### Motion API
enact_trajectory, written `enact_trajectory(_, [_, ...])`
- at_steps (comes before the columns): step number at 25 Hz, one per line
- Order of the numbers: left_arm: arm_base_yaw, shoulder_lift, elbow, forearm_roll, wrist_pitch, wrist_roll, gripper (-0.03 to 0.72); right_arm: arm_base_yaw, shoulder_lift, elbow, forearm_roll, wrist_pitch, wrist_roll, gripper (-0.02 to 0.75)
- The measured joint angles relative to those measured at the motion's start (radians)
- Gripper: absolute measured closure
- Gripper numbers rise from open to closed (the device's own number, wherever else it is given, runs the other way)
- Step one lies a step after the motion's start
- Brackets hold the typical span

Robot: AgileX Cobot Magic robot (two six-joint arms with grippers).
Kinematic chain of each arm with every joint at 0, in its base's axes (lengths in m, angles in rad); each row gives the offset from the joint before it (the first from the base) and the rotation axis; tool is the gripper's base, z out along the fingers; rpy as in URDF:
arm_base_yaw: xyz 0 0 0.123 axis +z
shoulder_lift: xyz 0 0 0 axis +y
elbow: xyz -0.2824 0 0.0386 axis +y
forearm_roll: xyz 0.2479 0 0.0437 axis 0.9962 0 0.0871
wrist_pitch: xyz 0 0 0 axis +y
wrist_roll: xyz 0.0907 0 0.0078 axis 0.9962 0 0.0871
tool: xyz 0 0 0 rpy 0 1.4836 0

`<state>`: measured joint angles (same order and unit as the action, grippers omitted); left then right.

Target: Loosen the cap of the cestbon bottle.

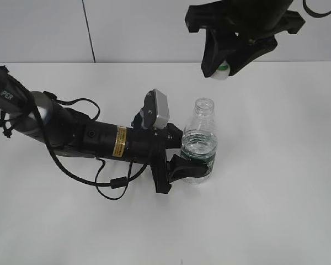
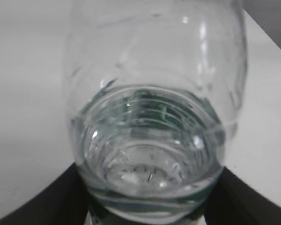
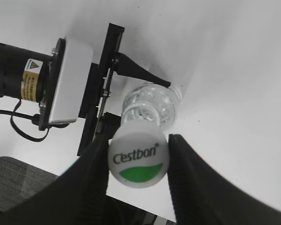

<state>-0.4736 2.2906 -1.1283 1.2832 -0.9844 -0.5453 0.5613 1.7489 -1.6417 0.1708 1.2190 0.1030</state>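
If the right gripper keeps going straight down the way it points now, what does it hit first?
Probably the cestbon bottle: its open mouth sits just beyond the cap held in the right gripper. The exterior view suggests a slight sideways offset, so it might meet the rim or shoulder.

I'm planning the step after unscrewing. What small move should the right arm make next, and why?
Probably lower the cap to the table beside the bottle and release. The right gripper holds it clear above the open neck, while the left gripper clamps the bottle upright.
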Motion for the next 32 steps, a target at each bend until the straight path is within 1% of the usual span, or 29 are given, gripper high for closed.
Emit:
enact_trajectory(4, [0.0,0.0,0.0,0.0,0.0,0.0,0.276,-0.006,0.0,0.0,-0.063,0.0,0.017,0.442])
enact_trajectory(6, [0.0,0.0,0.0,0.0,0.0,0.0,0.276,-0.023,0.0,0.0,-0.075,0.0,0.018,0.442])
enact_trajectory(11, [0.0,0.0,0.0,0.0,0.0,0.0,0.276,-0.11,0.0,0.0,-0.06,0.0,0.019,0.442])
enact_trajectory(16, [0.0,0.0,0.0,0.0,0.0,0.0,0.276,-0.208,0.0,0.0,-0.102,0.0,0.019,0.442])
enact_trajectory(21, [0.0,0.0,0.0,0.0,0.0,0.0,0.276,-0.312,0.0,0.0,-0.111,0.0,0.016,0.442])
enact_trajectory(23, [0.0,0.0,0.0,0.0,0.0,0.0,0.276,-0.338,0.007,0.0,-0.116,0.0,0.013,0.442])
enact_trajectory(28, [0.0,0.0,0.0,0.0,0.0,0.0,0.276,-0.353,0.064,0.006,-0.132,0.001,0.007,0.442])
enact_trajectory(32, [0.003,0.0,0.0,0.0,0.0,0.0,0.276,-0.353,0.104,0.071,-0.131,-0.009,0.005,0.442])
